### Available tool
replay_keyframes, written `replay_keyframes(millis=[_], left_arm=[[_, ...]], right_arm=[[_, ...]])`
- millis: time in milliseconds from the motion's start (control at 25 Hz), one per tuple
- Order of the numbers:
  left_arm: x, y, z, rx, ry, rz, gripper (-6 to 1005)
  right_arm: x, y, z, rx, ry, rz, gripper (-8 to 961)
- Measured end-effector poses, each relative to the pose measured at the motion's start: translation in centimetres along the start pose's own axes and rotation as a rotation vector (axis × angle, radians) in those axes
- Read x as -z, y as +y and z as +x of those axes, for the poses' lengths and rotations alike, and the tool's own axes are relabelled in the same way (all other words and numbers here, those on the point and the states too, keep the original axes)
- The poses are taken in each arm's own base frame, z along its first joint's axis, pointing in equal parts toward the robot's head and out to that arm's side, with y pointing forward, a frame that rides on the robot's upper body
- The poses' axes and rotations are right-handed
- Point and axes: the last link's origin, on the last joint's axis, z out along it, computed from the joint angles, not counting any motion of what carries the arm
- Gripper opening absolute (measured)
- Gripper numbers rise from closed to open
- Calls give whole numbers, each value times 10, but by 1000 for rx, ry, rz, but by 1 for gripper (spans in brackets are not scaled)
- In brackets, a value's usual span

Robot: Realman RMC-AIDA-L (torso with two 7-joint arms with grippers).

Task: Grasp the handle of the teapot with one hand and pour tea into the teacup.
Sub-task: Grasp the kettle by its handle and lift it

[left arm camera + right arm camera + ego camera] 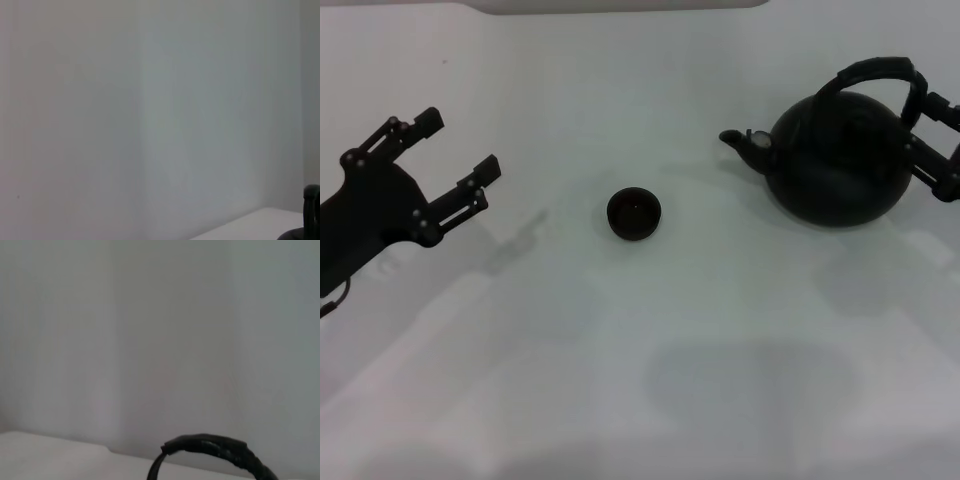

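The left gripper (455,150) is kept open and empty at the near left, out of the way. The teacup (634,213) is set in the middle, facing the spout. Farther right, the teapot (838,158) is reached by the right gripper (935,140), spread beside the handle (876,72), likely for grabbing.

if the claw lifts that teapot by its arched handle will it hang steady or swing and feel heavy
The teapot looks like matte cast metal and bulky beside the teacup, so probably heavy. Its handle arches over the top, so the body may swing beneath. The round belly could rock when set down.
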Motion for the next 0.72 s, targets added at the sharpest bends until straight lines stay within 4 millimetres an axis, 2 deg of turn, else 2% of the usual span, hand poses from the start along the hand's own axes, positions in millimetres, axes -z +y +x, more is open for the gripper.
replay_keyframes(millis=[480,720], left_arm=[[1,1,1,4,10,2,804],[1,0,0,5,7,7,804]], right_arm=[[-15,-4,0,41,27,40,622],[-11,-8,-2,52,27,47,615]])
